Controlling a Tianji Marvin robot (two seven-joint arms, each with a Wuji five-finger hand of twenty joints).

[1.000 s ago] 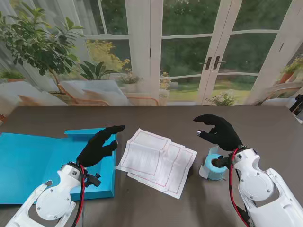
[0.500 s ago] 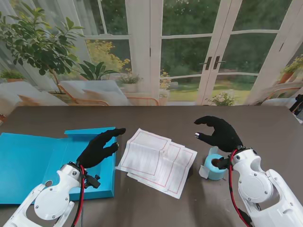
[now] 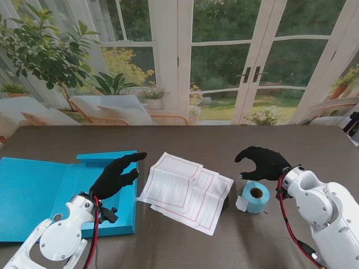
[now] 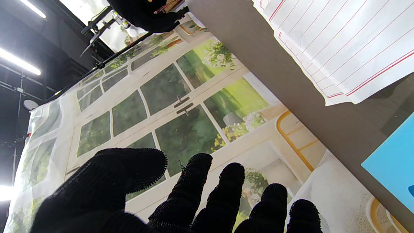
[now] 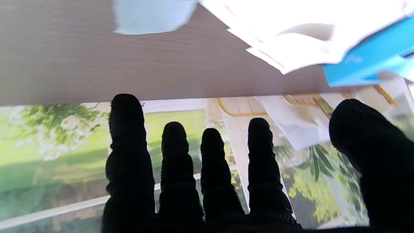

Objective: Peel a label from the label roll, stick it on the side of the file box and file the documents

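Label roll just nearer me than the empty, spread-fingered right hand.

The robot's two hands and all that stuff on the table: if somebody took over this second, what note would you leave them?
Left hand: open, holding nothing, over the right edge of the blue file box, which lies open and flat.
Right hand: open, holding nothing, just beyond the label roll.
Documents: loose fanned pile mid-table, between box and roll.
Done: nothing visible; no label seen on the box.
Left: peel a label, stick it on the box's side, file the documents.
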